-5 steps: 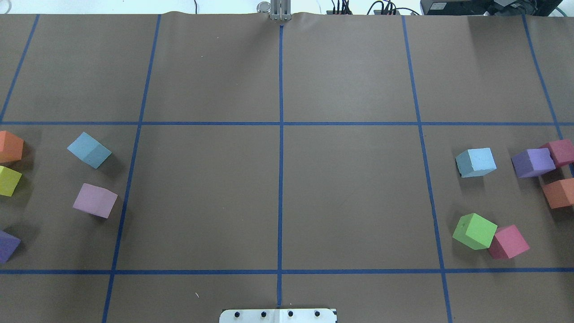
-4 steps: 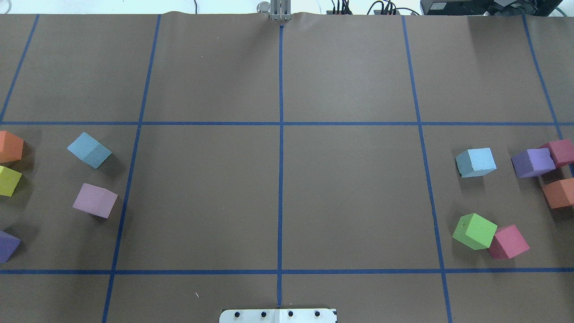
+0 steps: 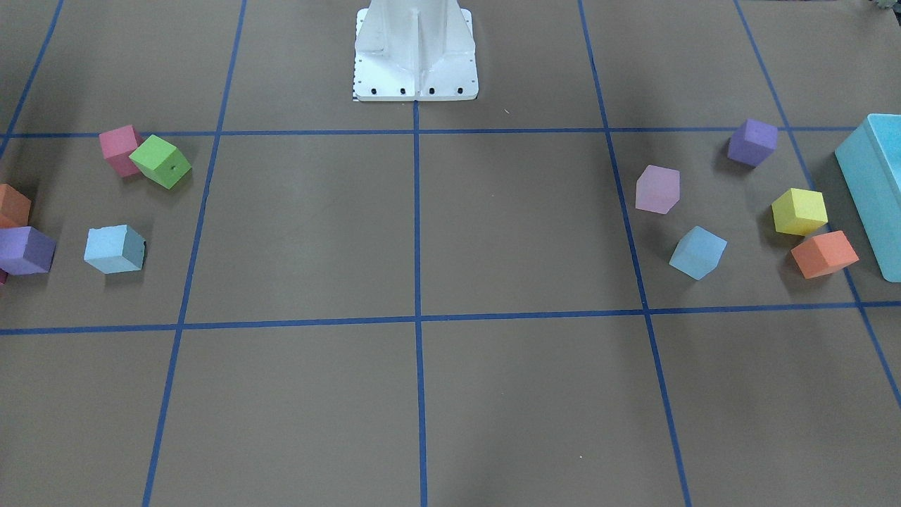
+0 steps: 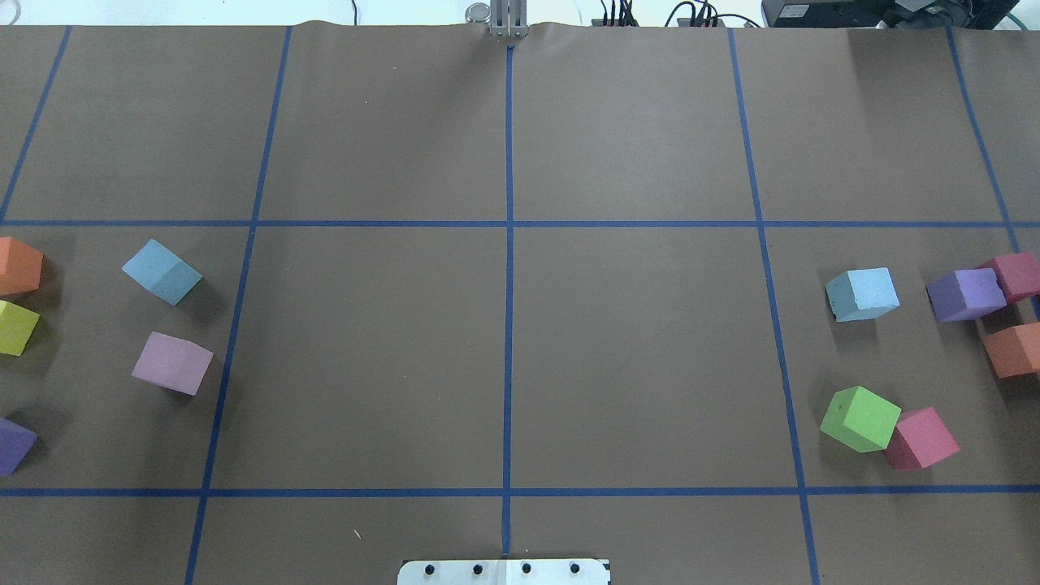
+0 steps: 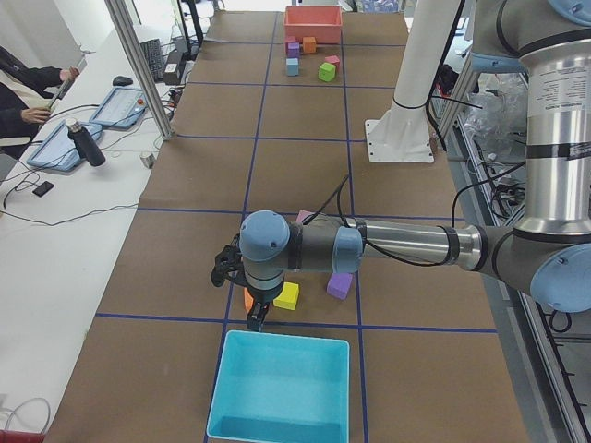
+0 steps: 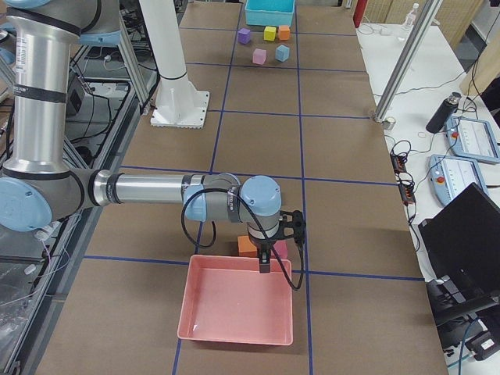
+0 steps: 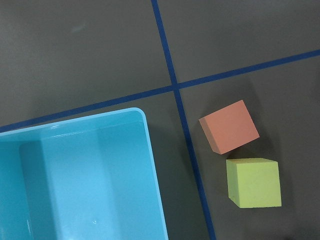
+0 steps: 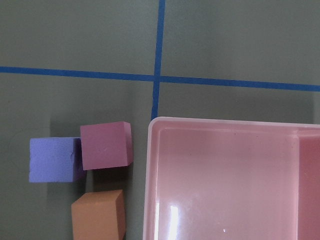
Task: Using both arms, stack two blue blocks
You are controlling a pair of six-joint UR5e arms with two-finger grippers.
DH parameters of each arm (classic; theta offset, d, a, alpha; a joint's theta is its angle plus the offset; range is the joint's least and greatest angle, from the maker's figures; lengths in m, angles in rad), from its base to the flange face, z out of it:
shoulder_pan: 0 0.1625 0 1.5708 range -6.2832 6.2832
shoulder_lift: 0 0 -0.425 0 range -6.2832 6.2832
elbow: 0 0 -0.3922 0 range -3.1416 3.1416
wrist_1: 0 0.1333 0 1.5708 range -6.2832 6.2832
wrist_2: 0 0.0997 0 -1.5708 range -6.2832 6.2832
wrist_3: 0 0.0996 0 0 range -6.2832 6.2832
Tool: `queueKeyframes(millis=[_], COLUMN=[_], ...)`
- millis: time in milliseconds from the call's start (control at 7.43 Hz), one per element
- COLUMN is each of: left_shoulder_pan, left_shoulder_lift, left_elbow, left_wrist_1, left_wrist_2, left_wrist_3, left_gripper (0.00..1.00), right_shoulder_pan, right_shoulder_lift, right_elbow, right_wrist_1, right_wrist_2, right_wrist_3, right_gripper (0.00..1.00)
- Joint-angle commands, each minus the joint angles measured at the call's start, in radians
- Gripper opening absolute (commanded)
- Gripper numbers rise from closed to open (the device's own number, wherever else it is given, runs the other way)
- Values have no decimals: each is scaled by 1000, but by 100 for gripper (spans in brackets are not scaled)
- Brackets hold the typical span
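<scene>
One blue block (image 4: 162, 272) lies on the table's left side, beside a pale purple cube (image 4: 172, 363). The other blue block (image 4: 863, 294) lies on the right side. Both also show in the front-facing view (image 3: 697, 252) (image 3: 114, 248). My left gripper (image 5: 252, 321) shows only in the exterior left view, above the far rim of the turquoise box (image 5: 280, 388). My right gripper (image 6: 264, 264) shows only in the exterior right view, above the far rim of the pink tray (image 6: 234, 308). I cannot tell whether either is open or shut. Neither is near a blue block.
Orange (image 7: 229, 126) and yellow (image 7: 253, 182) cubes lie beside the turquoise box (image 7: 75, 175). Magenta (image 8: 106, 145), purple (image 8: 52, 160) and orange (image 8: 98, 215) cubes lie beside the pink tray (image 8: 225, 175). Green (image 4: 860, 418) and pink (image 4: 920, 439) cubes touch. The white pedestal (image 3: 415, 49) stands at the table's robot side.
</scene>
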Motion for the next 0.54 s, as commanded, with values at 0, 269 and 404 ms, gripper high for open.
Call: queueKeyframes(millis=[0, 269, 404], left_shoulder_pan=[1, 1, 3], left_shoulder_lift=[0, 2, 2], left_elbow=[-5, 0, 3], left_wrist_1=[0, 0, 0], left_wrist_2=[0, 0, 0], left_wrist_3=[0, 0, 0], left_gripper=[98, 98, 98], right_shoulder_pan=[-129, -348, -441], right_shoulder_lift=[6, 23, 52], right_elbow=[27, 24, 24], right_wrist_1=[143, 391, 413], right_wrist_2=[8, -56, -108], right_wrist_3=[268, 652, 729], right_gripper=[100, 100, 100])
